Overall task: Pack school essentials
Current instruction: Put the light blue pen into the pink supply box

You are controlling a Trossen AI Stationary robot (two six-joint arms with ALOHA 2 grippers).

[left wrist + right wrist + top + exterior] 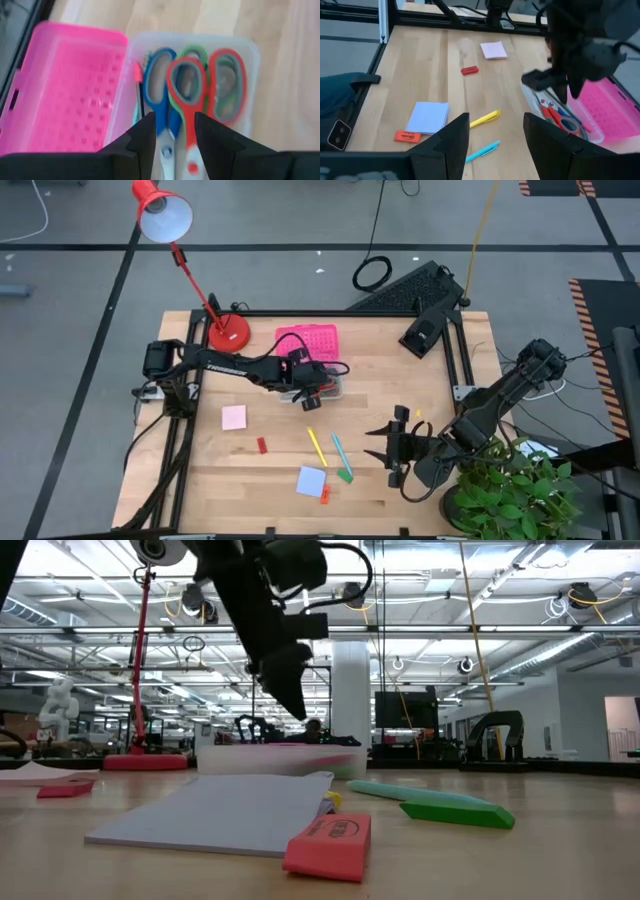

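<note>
Blue-, red- and green-handled scissors [192, 85] lie side by side in the clear box [322, 388], whose pink lid [309, 339] lies open on its far side. My left gripper [174, 135] hangs open just above the scissors' handles and holds nothing. On the bare wood lie a pink note pad [234, 417], a red eraser [262, 445], a yellow pencil [317, 447], a teal pencil [340, 450], a green eraser [345, 476], a blue note pad [311, 481] and an orange-red eraser [325, 494]. My right gripper [395, 445] stands open to the right of the pencils.
A red desk lamp [228, 332] stands at the far left corner, its arm reaching out beyond the table. A black keyboard [410, 292] and a black block [425, 332] lie at the far right. A potted plant [520, 495] sits off the near right corner.
</note>
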